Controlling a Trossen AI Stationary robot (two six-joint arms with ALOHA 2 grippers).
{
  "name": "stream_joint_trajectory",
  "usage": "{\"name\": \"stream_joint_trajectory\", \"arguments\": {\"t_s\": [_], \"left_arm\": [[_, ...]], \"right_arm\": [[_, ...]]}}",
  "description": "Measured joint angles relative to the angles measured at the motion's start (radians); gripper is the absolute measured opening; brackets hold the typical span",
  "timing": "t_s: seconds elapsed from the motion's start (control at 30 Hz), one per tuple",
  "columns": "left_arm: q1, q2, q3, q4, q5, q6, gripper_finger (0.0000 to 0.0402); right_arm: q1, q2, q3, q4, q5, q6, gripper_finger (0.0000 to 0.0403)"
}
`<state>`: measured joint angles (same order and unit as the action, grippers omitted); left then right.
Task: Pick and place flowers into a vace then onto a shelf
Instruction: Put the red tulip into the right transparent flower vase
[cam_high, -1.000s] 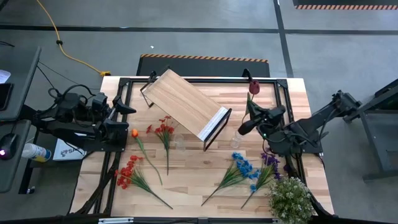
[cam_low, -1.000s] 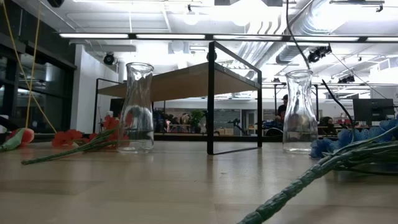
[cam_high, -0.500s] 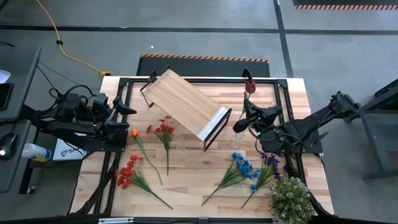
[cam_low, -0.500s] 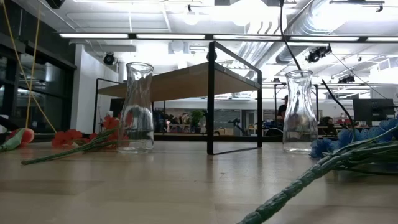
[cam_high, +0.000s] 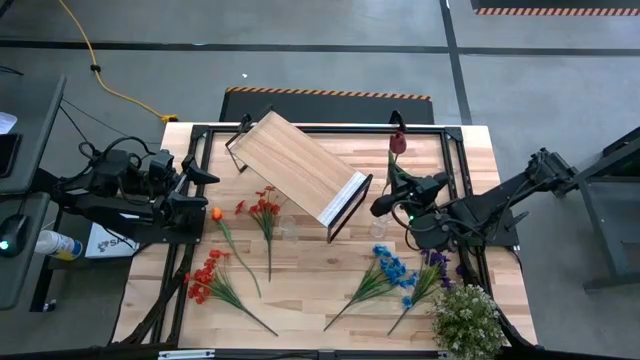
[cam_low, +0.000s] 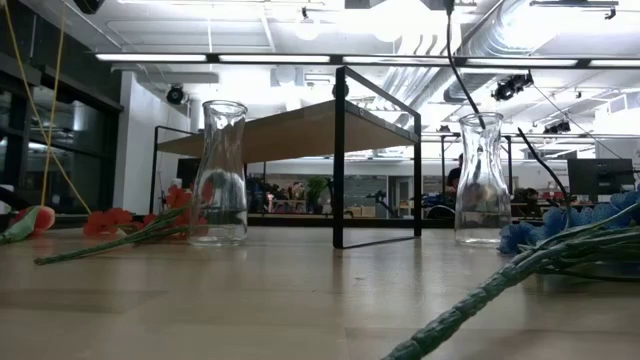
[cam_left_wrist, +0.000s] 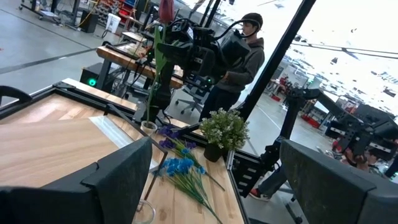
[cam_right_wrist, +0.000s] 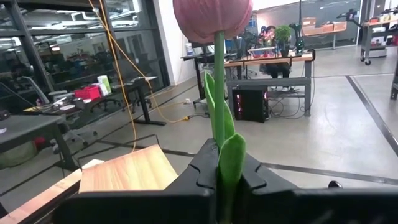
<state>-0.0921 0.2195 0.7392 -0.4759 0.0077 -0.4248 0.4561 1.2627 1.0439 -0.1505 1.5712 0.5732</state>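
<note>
My right gripper (cam_high: 380, 205) is shut on a dark red flower (cam_high: 398, 143), which stands upright over the right half of the table. In the right wrist view its bloom (cam_right_wrist: 211, 17) tops a green stem with a leaf (cam_right_wrist: 230, 158). In the low view the stem's lower end (cam_low: 455, 60) reaches just inside the mouth of a clear glass vase (cam_low: 480, 180). A second vase (cam_low: 221, 172) stands to its left. The light-wood shelf (cam_high: 300, 168) sits on its black frame at the far middle. My left gripper (cam_high: 205, 178) waits open at the table's left edge. My right gripper pinches the flower's green stem (cam_right_wrist: 219, 140) between its two fingers, below the bloom and beside the leaf. The fingers come level and lie across the stem. The flower stands upright and lifted clear, its lower stem hanging below the fingers.
An orange tulip (cam_high: 216, 214), red sprays (cam_high: 265, 210) (cam_high: 205, 275), blue (cam_high: 390, 268) and purple (cam_high: 432, 262) sprays lie flat on the near tabletop. A bushy pale plant (cam_high: 465, 318) stands at the near right corner. A person (cam_left_wrist: 239, 59) stands beyond the table's right edge.
My right gripper has carried the flower a little toward the table's left, closer to the vase, keeping it upright. In the low view the hanging stem has shifted to the left at the vase's mouth.
</note>
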Motion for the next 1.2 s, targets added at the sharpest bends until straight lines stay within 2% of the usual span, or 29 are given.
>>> {"name": "stream_joint_trajectory", "arguments": {"t_s": [0.73, 1.2], "left_arm": [[0.0, 0.0, 0.0, -0.001, 0.0, 0.0, 0.0386], [0.0, 0.0, 0.0, -0.001, 0.003, 0.0, 0.0386]], "right_arm": [[0.013, 0.044, 0.0, -0.008, -0.002, -0.013, 0.0006], [0.039, 0.044, 0.0, -0.054, -0.063, 0.019, 0.0013]]}}
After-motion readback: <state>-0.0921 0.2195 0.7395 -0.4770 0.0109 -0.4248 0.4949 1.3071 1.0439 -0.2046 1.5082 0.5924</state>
